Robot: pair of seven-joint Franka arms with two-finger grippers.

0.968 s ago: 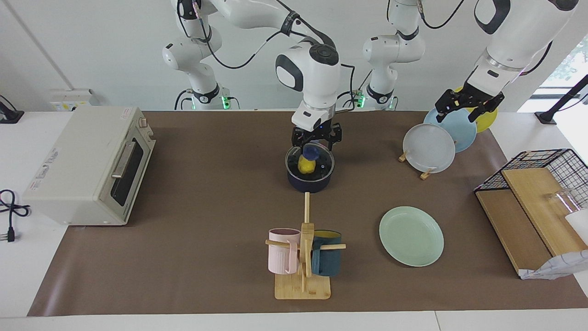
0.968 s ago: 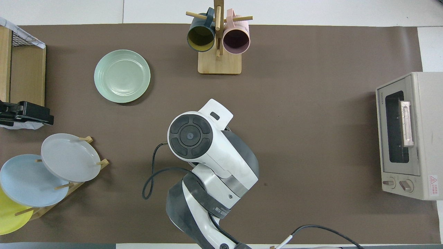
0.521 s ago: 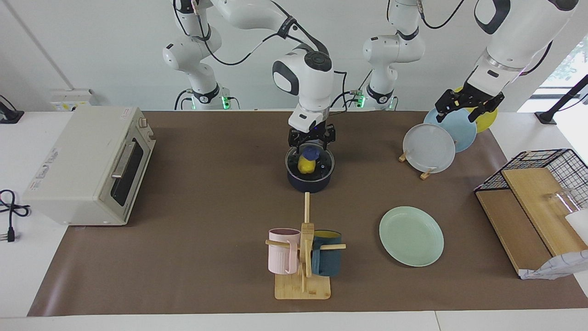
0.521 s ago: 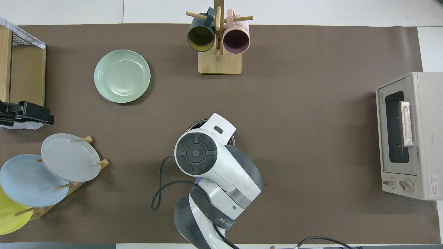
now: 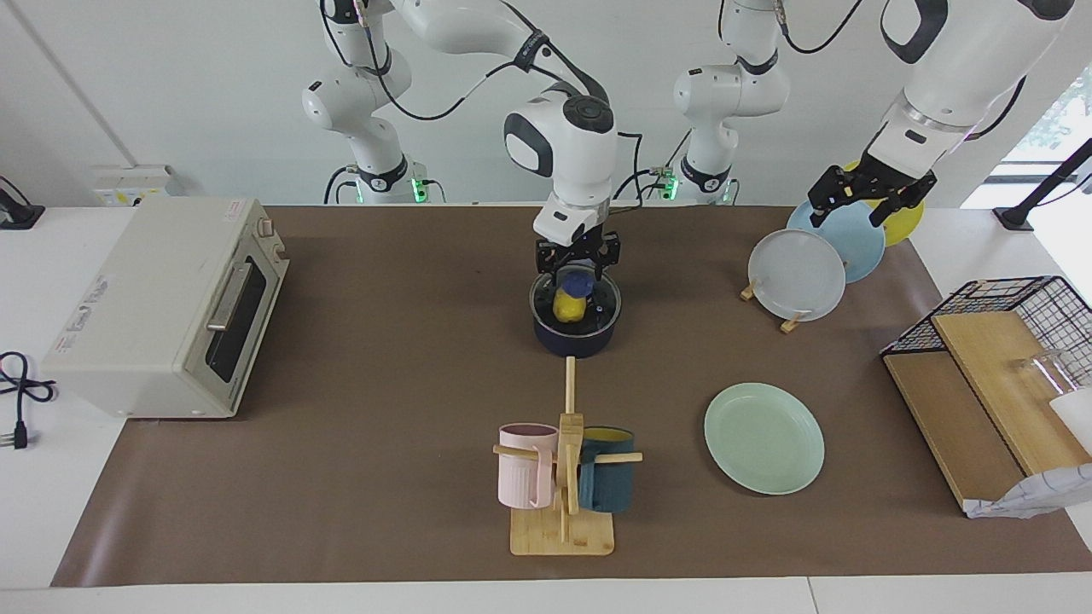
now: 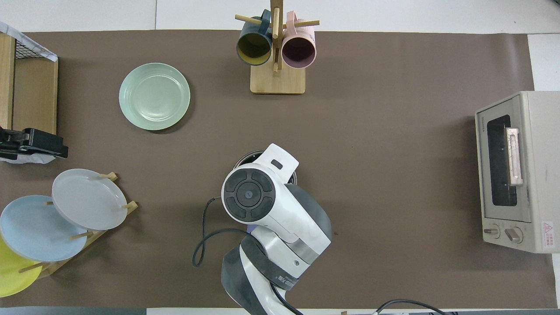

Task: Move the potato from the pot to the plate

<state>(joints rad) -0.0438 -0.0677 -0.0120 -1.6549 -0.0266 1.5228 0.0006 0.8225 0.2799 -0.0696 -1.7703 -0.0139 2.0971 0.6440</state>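
Observation:
The dark navy pot [image 5: 573, 341] stands mid-table with a glass lid [image 5: 602, 304] on it. Through the lid I see the yellow potato [image 5: 566, 308] lying inside. My right gripper [image 5: 577, 271] is down at the lid's blue knob [image 5: 579, 282], straddling it. From overhead the right arm's wrist covers all of this except a sliver of the pot's rim [image 6: 246, 157]. The mint-green plate [image 5: 763, 437] [image 6: 154, 96] lies bare, farther from the robots than the pot, toward the left arm's end. My left gripper [image 5: 870, 198] [image 6: 43, 146] waits open, raised over the plate rack.
A wooden rack [image 5: 792, 322] holds grey-white, light blue and yellow plates. A mug tree [image 5: 563, 477] with pink and teal mugs stands farther out than the pot. A toaster oven [image 5: 171, 307] sits at the right arm's end, a wire basket [image 5: 1015, 307] with wooden boards at the left arm's end.
The right arm has drawn back a little toward the robots and settled its gripper lower around the lid's knob. The left arm has not moved.

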